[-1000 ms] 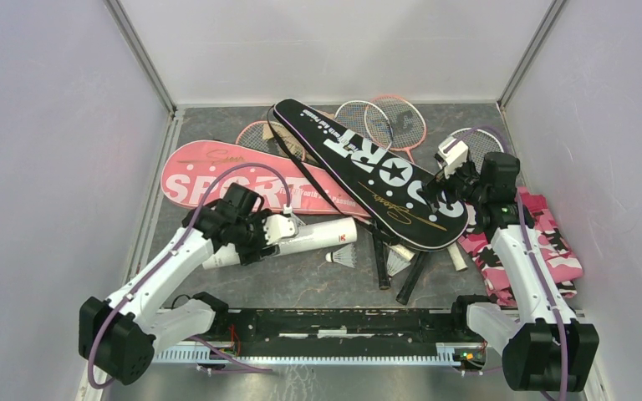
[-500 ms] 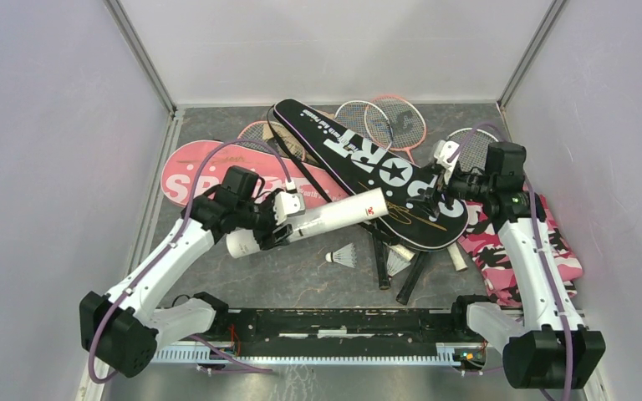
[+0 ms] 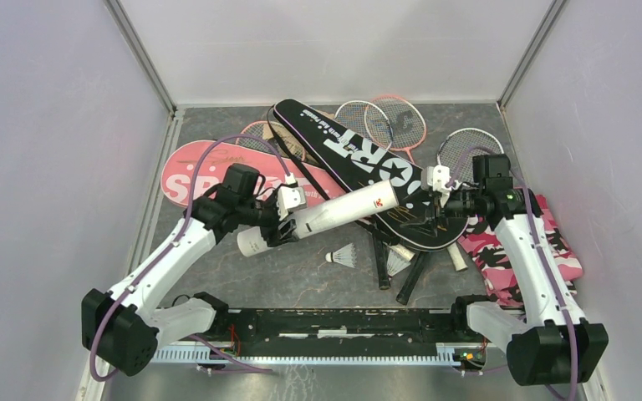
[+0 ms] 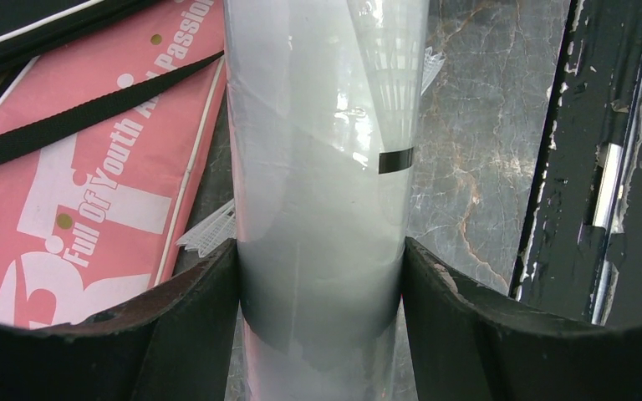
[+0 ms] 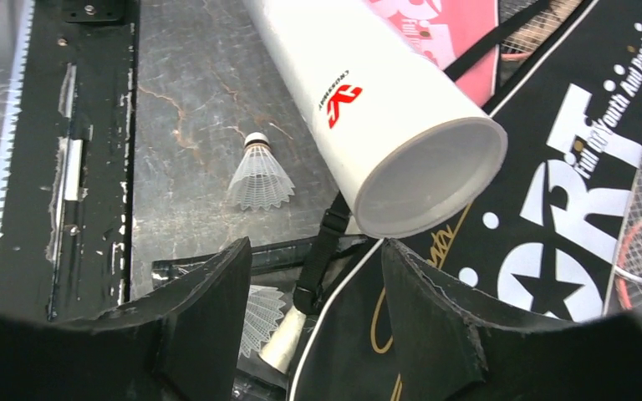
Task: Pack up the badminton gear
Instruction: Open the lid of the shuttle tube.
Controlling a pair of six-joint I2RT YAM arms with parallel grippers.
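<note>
Left gripper (image 4: 320, 280) clamped on white tube (image 3: 338, 212), right gripper (image 5: 313, 255) parted, empty, facing tube's open end

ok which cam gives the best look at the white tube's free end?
Right wrist: the white tube points its free end at that camera, round rim and red logo clear. Top external shows the whole tube, tilted, clamped by the left gripper. Left wrist shows only the body between its fingers.

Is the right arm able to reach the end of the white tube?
Probably yes: the right pincer is open just short of the white tube, whose end the left pincer holds up, with nothing between.
</note>
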